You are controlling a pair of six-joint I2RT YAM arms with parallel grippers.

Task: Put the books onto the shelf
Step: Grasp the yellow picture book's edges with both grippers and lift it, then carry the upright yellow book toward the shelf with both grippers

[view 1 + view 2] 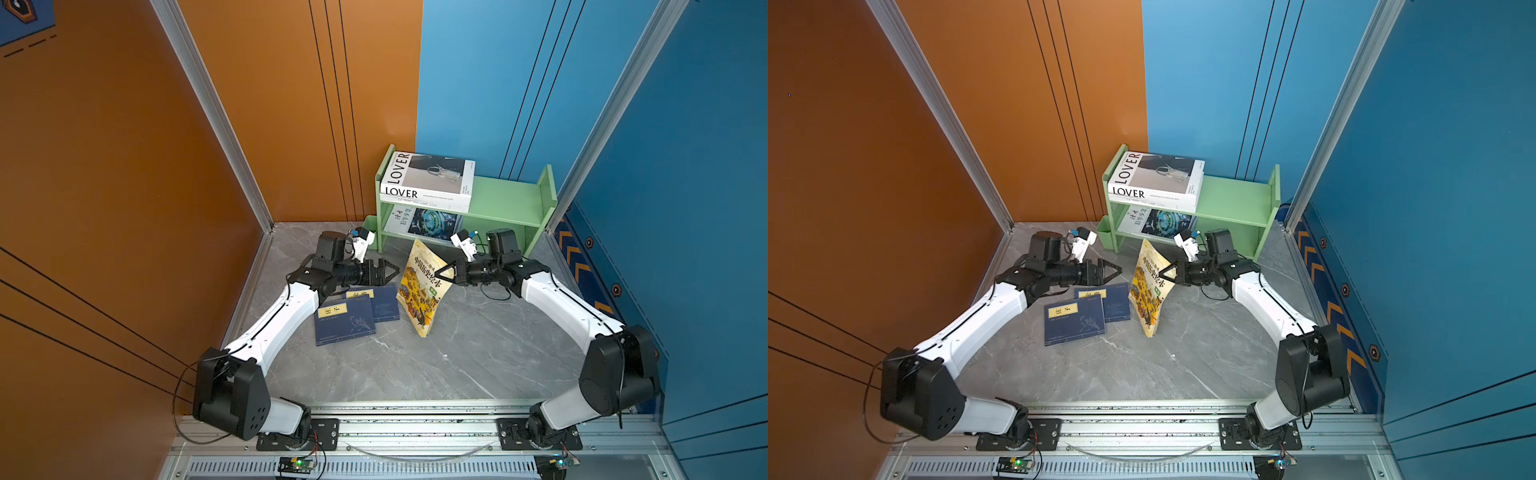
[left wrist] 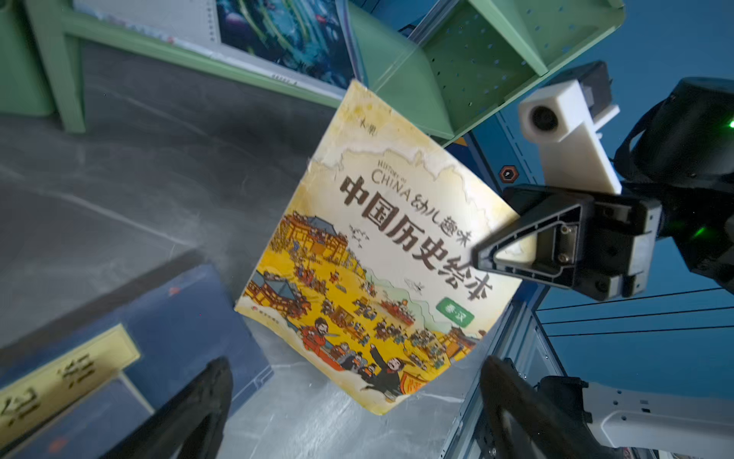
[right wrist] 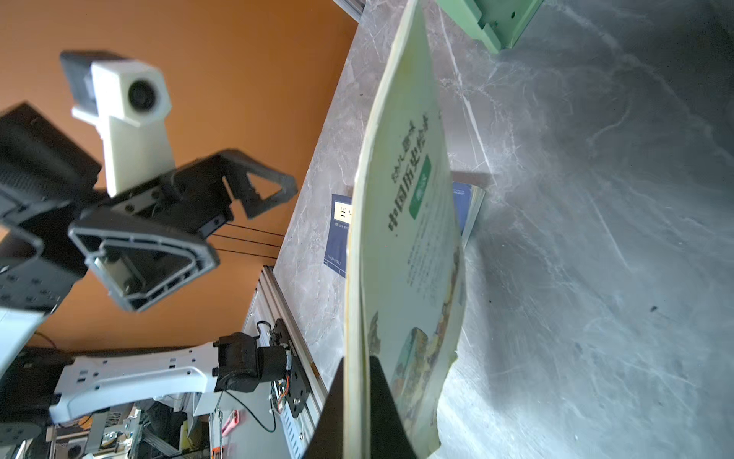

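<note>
Glossy paper-covered yellow book [image 2: 377, 254], matt painted green shelf [image 1: 503, 195], smooth marbled grey table [image 1: 478, 353]

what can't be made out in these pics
- Rear navy book: partly under the front navy book in both top views; title too small.
- White book under the LOVER book: cover hidden, only an edge shows.
- Teal book: far part behind the upper tier of the shelf; left wrist view's edge crops it.
</note>
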